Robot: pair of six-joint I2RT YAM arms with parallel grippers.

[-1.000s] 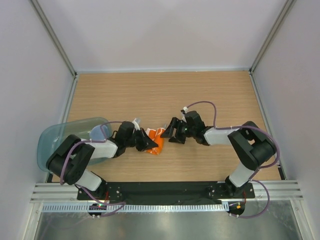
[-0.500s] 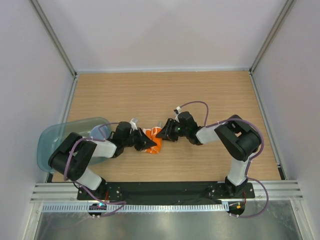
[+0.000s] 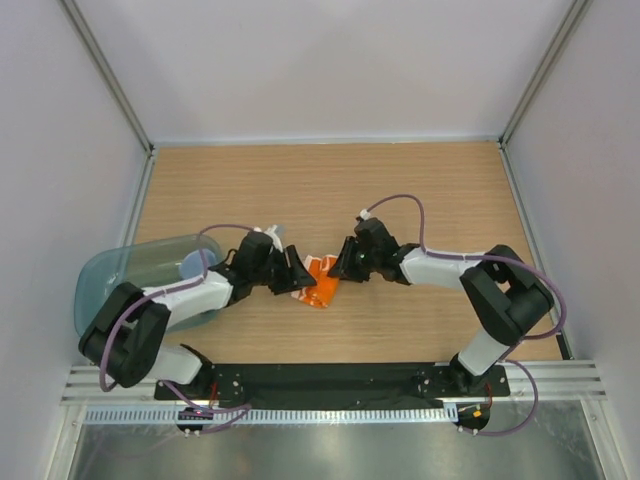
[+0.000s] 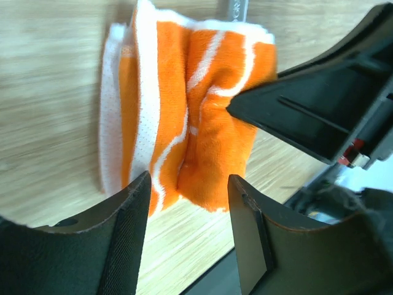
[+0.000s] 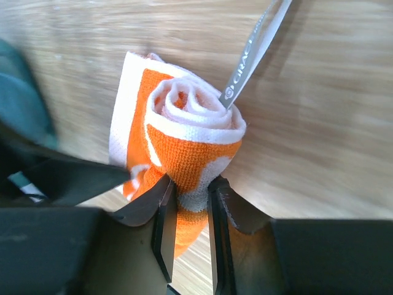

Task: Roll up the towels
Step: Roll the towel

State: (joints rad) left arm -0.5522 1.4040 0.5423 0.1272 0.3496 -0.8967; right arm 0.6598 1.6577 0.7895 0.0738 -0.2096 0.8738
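Lying mid-table: orange and white towel (image 5: 184, 132), wound into a loose roll, its spiral end showing in the right wrist view.
Ribbon tag (image 5: 255, 46): grey, sticking out from the roll's outer edge.
Right gripper (image 5: 189, 184): clenched on the roll's lower edge, orange cloth squeezed between its fingers.
Left gripper (image 4: 187, 184): spread wide, one finger either side of the towel's end, not pinching it.
Wooden table (image 3: 300, 190): the roll rests on it between the two grippers.
Tray (image 3: 105, 290): translucent blue-green plastic, at the table's left edge, well apart from the roll.
Inside the tray: pale blue towel (image 3: 192, 266), near the right rim, partly hidden by the left arm.
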